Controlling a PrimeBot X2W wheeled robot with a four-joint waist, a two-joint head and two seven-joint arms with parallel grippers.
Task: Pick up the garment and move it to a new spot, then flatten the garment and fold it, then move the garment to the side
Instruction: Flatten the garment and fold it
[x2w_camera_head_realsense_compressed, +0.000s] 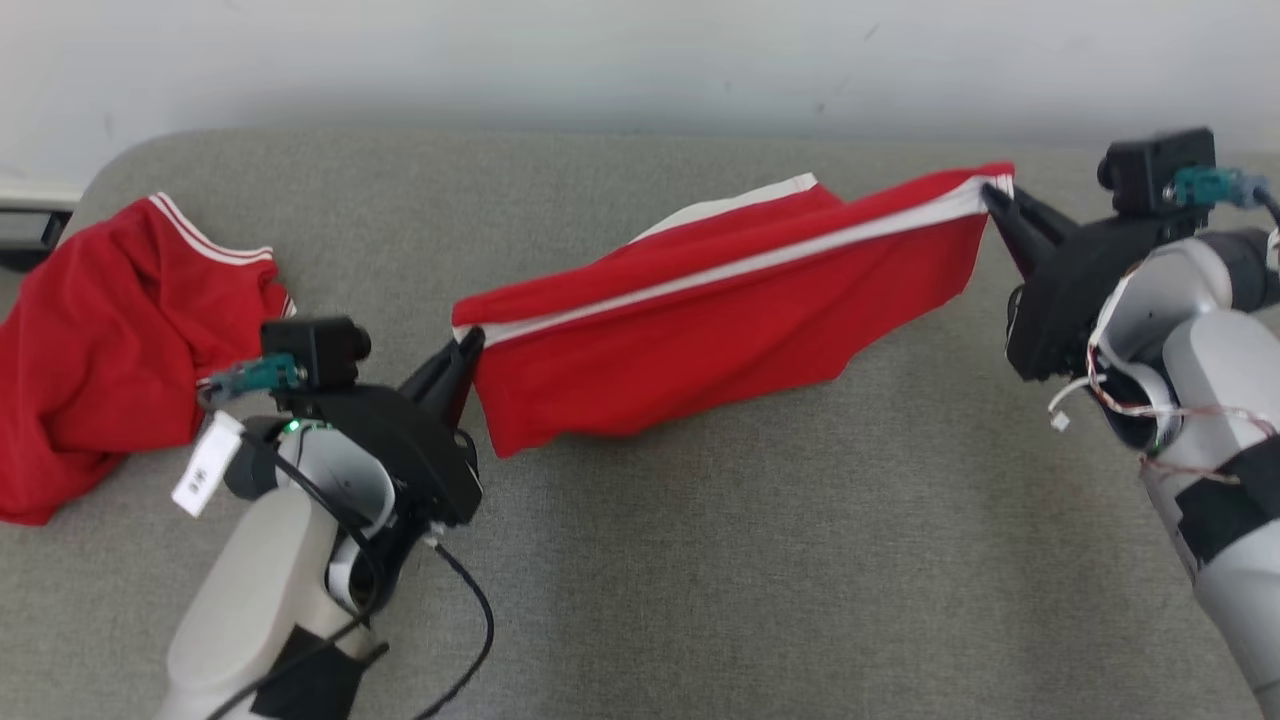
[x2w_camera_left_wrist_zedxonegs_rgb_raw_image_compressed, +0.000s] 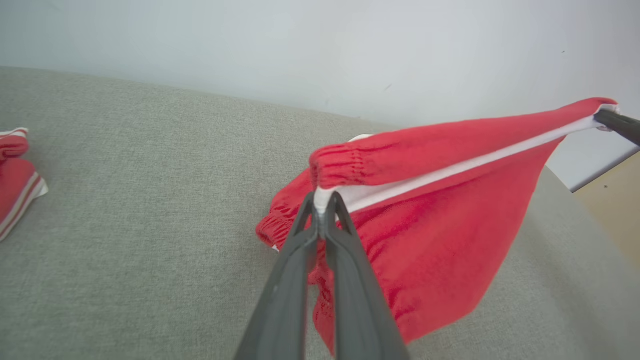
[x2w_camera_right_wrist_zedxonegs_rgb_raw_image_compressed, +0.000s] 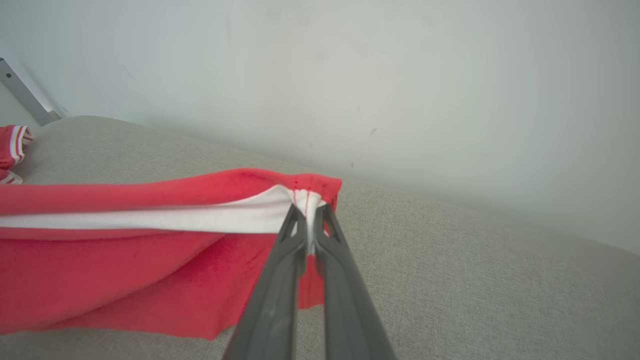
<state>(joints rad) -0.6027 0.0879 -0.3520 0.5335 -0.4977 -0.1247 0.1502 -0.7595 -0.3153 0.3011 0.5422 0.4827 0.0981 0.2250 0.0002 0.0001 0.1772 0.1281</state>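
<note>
The grey padded surface (x2w_camera_head_realsense_compressed: 700, 560) stretches across the whole workspace, with a pale wall behind it. Above its middle hangs the garment (x2w_camera_head_realsense_compressed: 720, 320), red with a white stripe. It is held in the air and drawn out into a long band between the two arms. A second red garment (x2w_camera_head_realsense_compressed: 90, 340) lies crumpled at the far left of the surface, well apart from the first.

The left claw (x2w_camera_head_realsense_compressed: 468, 350) is closed on the gathered waistband end. The right claw (x2w_camera_head_realsense_compressed: 995, 195) is pinched tight on the opposite end, right at the white stripe.

The garment's long axis runs straight from one claw to the other, with the stripe taut along the top edge. In the head view the line slants: the left end sits nearer the robot, the right end farther back and toward the wall. The loose red body sags below this line. Whether its lowest fold touches the surface or hangs just above it, I cannot tell.

The task seems to be at the moving or spreading stage. Laying the garment flat would likely need both arms to come down together while keeping that tension.
</note>
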